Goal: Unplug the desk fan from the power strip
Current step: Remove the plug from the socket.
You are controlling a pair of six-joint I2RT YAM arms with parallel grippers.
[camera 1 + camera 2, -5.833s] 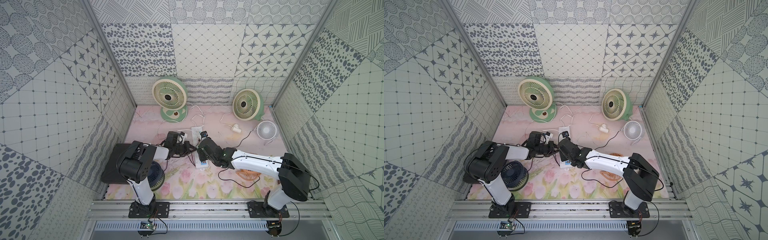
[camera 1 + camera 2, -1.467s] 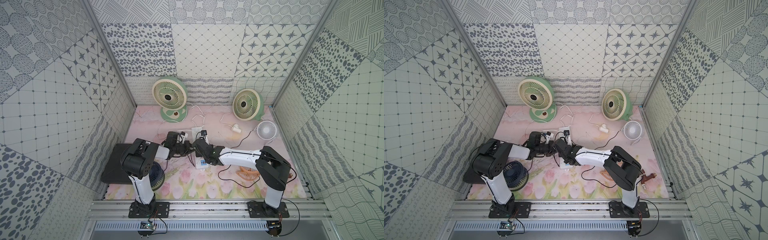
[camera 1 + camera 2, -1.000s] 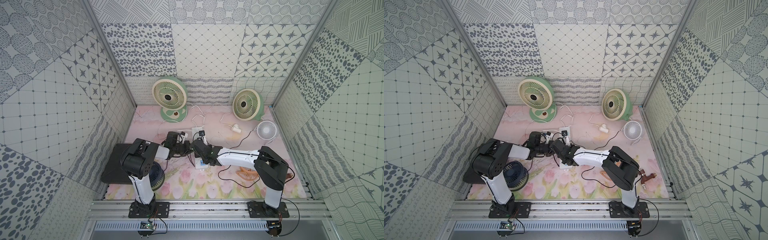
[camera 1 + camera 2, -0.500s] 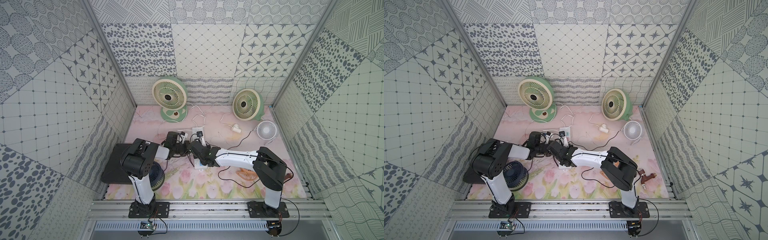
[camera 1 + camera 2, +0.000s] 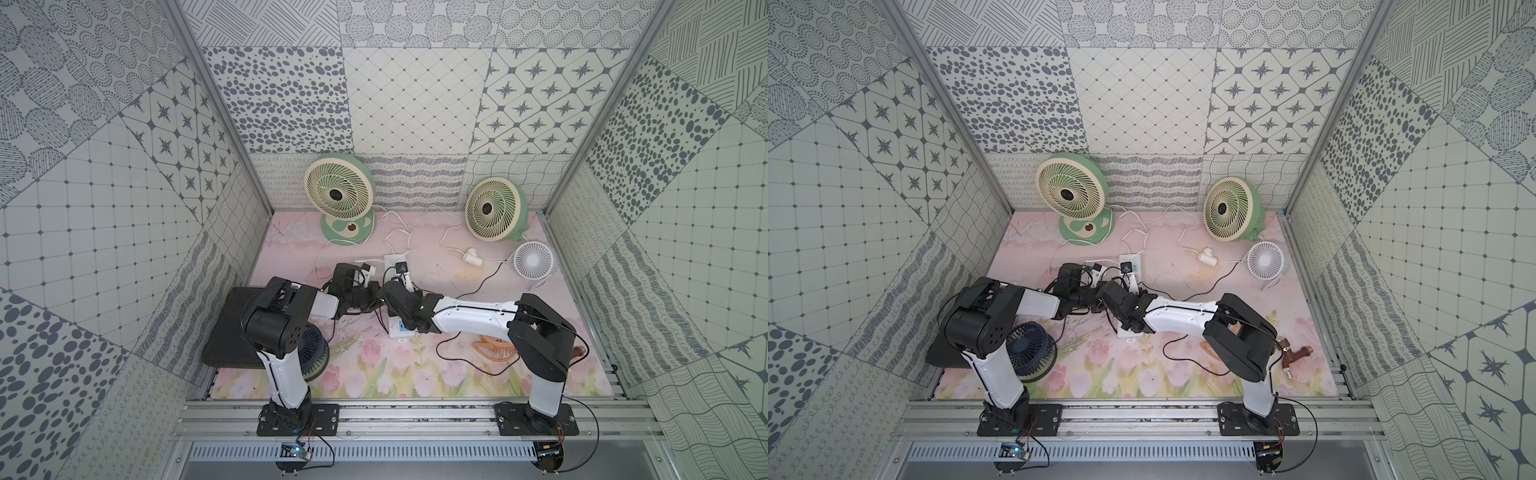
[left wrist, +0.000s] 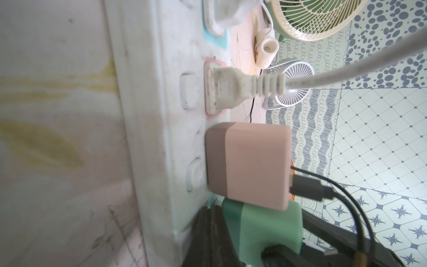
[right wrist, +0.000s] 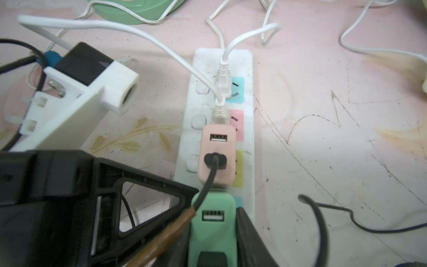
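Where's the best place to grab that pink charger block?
Pinch the pink charger block by its flat sides facing across the power strip, coming from above. It stands upright, and a white plug and green charger crowd its other two sides.

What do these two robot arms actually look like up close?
The left arm and right arm match: smooth white tube-like links between bulky black joint housings, thin black cables looping alongside, black base plates bolted to a metal rail. The left tool and right tool are black and angular; the left has a triangular cut-out.
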